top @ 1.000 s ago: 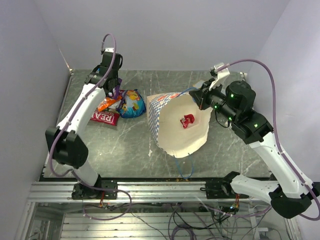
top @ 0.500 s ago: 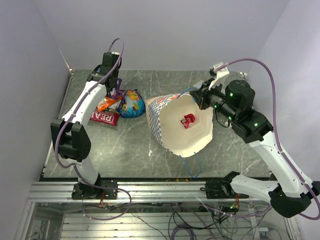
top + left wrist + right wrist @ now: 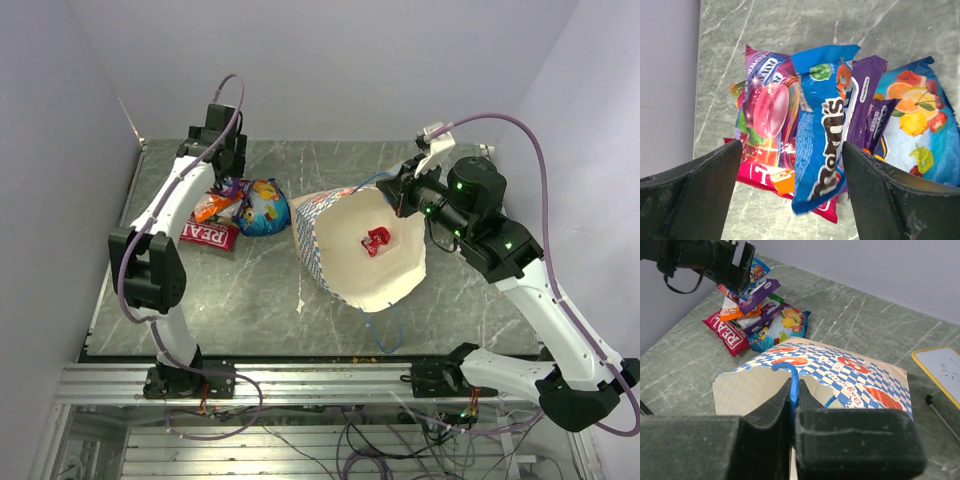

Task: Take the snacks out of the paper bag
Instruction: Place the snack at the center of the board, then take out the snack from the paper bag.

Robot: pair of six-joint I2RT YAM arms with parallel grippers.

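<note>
The paper bag (image 3: 350, 262) lies on its side with its mouth towards the arms, and a tiny red candy (image 3: 376, 240) sits inside. My right gripper (image 3: 796, 390) is shut on the bag's blue cord handle (image 3: 794, 371) and holds the mouth up. At the back left the snacks (image 3: 236, 207) lie in a pile: a red "REAL" packet (image 3: 727, 334), purple, orange and fruit-printed ones. A blue packet (image 3: 821, 145) rests on top. My left gripper (image 3: 791, 146) hangs open just over it, touching nothing.
A white board with a yellow edge (image 3: 942, 371) and a thin pen (image 3: 941, 413) lie right of the bag. The left wall runs close beside the snack pile. Crumbs dot the table's near edge (image 3: 355, 355).
My left gripper has opened and let go of the blue packet, which now lies on the pile, and the arm has come down a little. The right gripper still holds the handle.
</note>
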